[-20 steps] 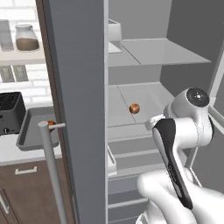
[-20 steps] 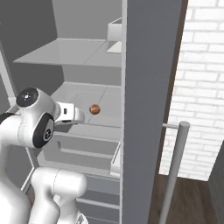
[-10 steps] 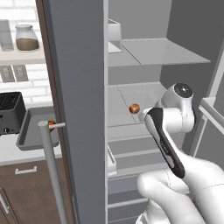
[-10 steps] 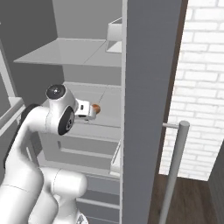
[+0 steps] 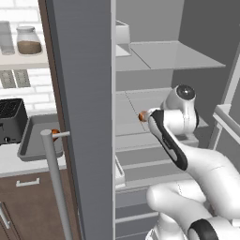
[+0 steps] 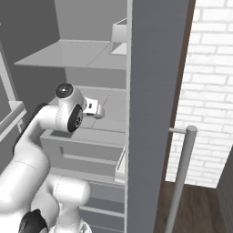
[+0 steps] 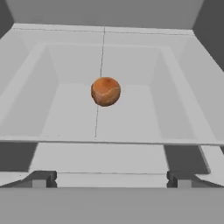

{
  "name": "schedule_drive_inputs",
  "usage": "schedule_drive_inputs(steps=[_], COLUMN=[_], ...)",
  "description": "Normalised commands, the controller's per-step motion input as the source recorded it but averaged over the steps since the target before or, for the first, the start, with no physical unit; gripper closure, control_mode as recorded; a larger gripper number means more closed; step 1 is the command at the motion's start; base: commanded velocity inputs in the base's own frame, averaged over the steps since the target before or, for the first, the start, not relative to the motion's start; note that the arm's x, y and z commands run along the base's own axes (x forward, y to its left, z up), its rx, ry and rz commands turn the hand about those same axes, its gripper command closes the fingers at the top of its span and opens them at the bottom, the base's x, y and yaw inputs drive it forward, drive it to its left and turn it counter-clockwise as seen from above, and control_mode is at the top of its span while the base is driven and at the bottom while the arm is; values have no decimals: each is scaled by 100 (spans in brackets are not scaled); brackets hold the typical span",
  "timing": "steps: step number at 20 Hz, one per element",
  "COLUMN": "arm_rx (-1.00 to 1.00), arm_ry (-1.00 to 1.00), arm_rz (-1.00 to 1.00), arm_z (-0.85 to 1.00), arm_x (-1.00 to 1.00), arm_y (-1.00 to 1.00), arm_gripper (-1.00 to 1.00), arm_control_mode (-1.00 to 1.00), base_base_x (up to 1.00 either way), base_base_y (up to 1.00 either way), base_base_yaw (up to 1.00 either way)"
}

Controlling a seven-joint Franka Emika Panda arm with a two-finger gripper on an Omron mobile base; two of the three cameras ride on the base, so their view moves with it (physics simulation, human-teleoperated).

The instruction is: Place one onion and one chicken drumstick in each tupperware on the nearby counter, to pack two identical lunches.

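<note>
A round orange-brown onion (image 7: 105, 91) lies on a white fridge shelf (image 7: 131, 127), straight ahead of my gripper (image 7: 109, 179) and a short way beyond it. The fingertips (image 7: 41, 178) stand wide apart with nothing between them, so the gripper is open. From the right base view my hand covers all but a sliver of the onion (image 5: 141, 116). One grey tupperware (image 5: 33, 140) sits on the pale counter (image 5: 23, 165) left of the fridge. A small orange item (image 5: 55, 133) lies at its right end; I cannot tell what it is. The chicken drumstick is out of view.
The open fridge door (image 5: 86, 117) with its steel handle (image 5: 56, 183) stands between the shelves and the counter. A black toaster (image 5: 11, 120) stands left of the tray. A higher shelf (image 5: 159, 56) holds a white box (image 5: 123, 35). Drawers (image 6: 82, 152) sit below my arm.
My arm has swung in toward the fridge shelf, bringing the hand close to the onion, which it now mostly covers in the right base view. The gripper stays open.
</note>
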Motion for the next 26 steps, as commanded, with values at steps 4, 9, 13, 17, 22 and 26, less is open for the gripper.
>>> schedule_drive_inputs(steps=[4, 9, 13, 17, 22, 26], arm_rx=[2, 4, 0, 0, 0, 0], arm_ry=[-1, 0, 0, 1, 6, 3], arm_rz=[0, 0, 0, 0, 0, 0], arm_z=[-1, -22, -37, -36, -24, -25], arm_x=[68, 67, 59, 74, 52, 25], arm_y=[0, 0, 0, 0, 0, 0], arm_gripper=[-100, -100, -100, -100, -100, -100], arm_control_mode=[-100, -100, -100, -100, -100, -100], base_base_x=[0, 0, 0, 0, 0, 0], base_base_y=[0, 0, 0, 0, 0, 0], base_base_yaw=[0, 0, 0, 0, 0, 0])
